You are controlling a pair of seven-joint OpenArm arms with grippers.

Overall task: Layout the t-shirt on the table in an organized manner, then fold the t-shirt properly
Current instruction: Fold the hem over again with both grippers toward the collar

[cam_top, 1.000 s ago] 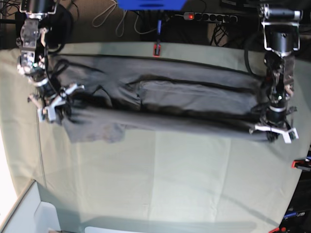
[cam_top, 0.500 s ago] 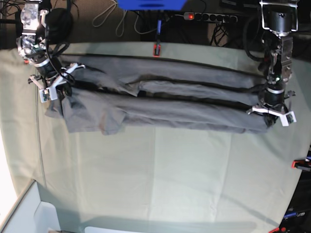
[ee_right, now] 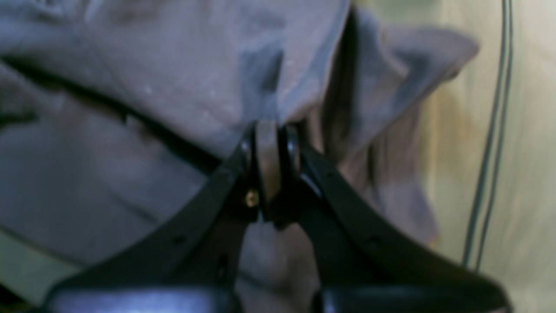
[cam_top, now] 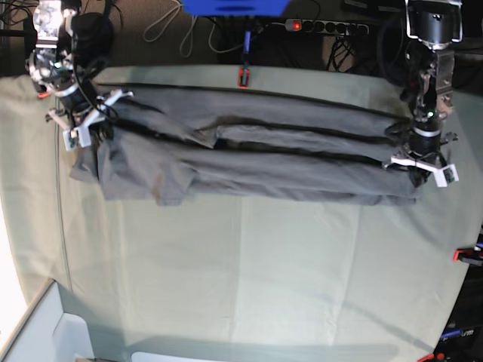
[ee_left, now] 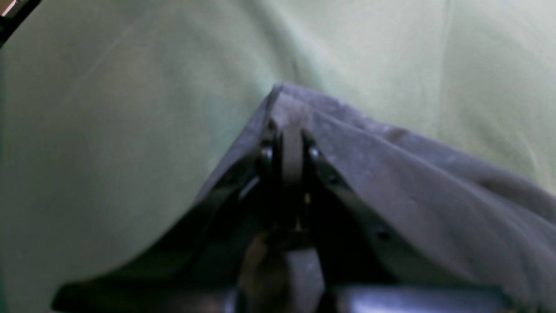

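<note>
The t-shirt (cam_top: 249, 154) is stretched across the desk (cam_top: 264, 264), pinched at one end by the left claw (ee_left: 290, 143) and at the other by the right claw (ee_right: 271, 143).

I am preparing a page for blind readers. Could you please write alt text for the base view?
A dark grey cotton t-shirt lies stretched in long folds across a table covered in pale green cloth. The right gripper and the left gripper each pinch one end of it. A red clamp sits at the far edge.
</note>
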